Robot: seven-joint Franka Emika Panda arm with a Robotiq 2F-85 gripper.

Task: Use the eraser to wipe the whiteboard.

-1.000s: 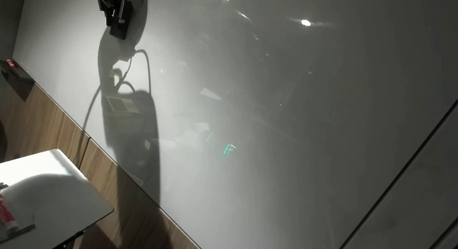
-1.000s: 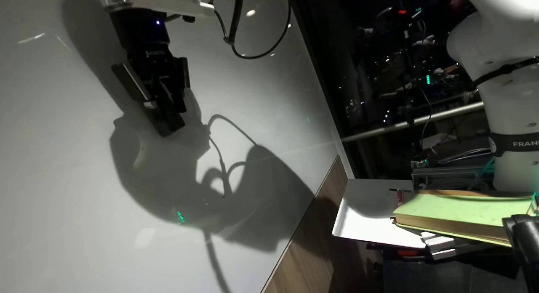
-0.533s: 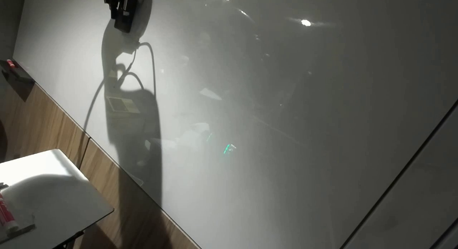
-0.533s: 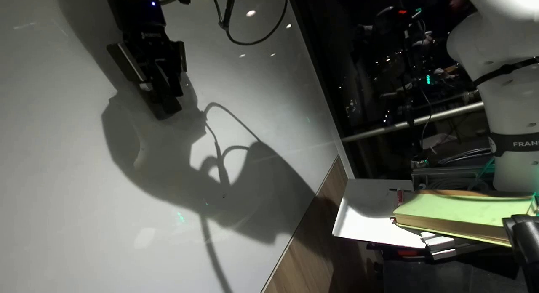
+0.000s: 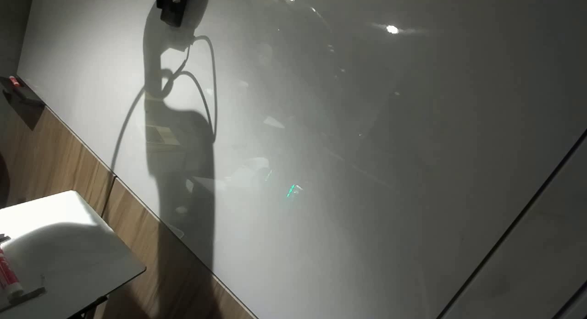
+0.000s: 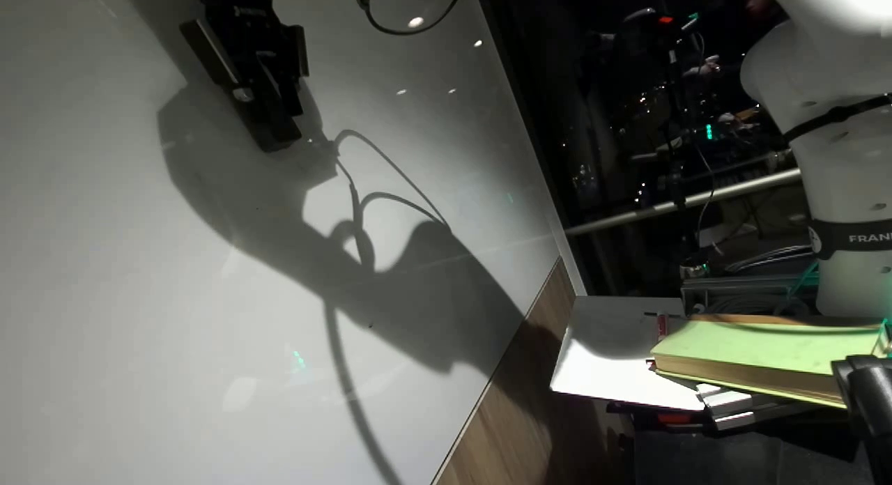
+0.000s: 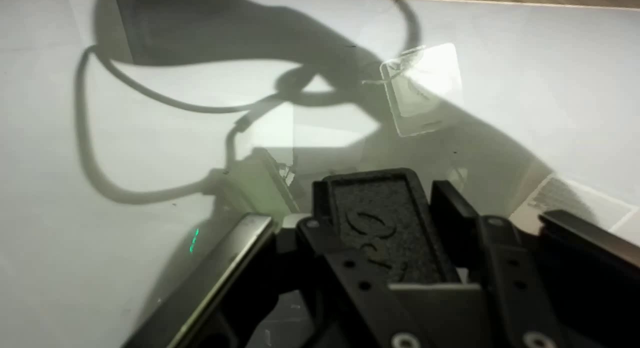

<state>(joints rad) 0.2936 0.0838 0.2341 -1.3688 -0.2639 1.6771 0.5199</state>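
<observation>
One eraser [image 7: 387,228], held between two fingers [image 7: 452,223].

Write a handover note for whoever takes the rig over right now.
Hand: shut on the eraser, gripping it by its two sides.
Eraser: right at the whiteboard; whether it touches can't be confirmed.
Done: eraser grasped and at the whiteboard.
Left: likely wiping; small dark specks show there in the wrist view. How much is already wiped can't be told.
</observation>
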